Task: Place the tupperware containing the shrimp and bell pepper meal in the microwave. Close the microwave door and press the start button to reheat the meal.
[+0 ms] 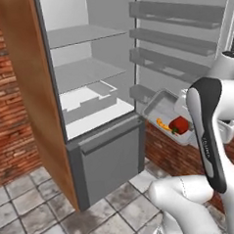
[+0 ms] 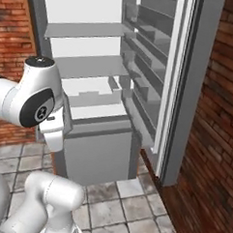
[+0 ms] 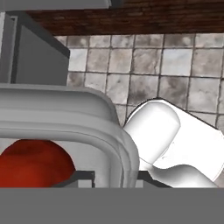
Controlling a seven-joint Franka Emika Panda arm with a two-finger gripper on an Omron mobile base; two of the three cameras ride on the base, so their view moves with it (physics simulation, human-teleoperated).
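Fridge (image 1: 94,81) at the left, standing open with bare shelves, flanked by a wooden side panel (image 1: 29,95). Further right, past the racks of the fridge door (image 1: 183,41), tupperware (image 1: 160,107) up in the air, tilted, touching no shelf or rack. Pinched at the rim by the tool (image 3: 116,177), closed on the tupperware (rim running between the 2 dark tips in the hand view).

Judged early in the task: tray in hand and clear of the fridge, nothing more done. Left to do, all 3 parts: setting it in the microwave, shutting the microwave door, pressing the start button.

Shallow, translucent grey-white, rounded corners, raised rim. Inside, 1 red bell pepper (image 1: 179,125) with green stem and orange shrimp (image 1: 162,124) just beside it, both lying toward the lower edge.
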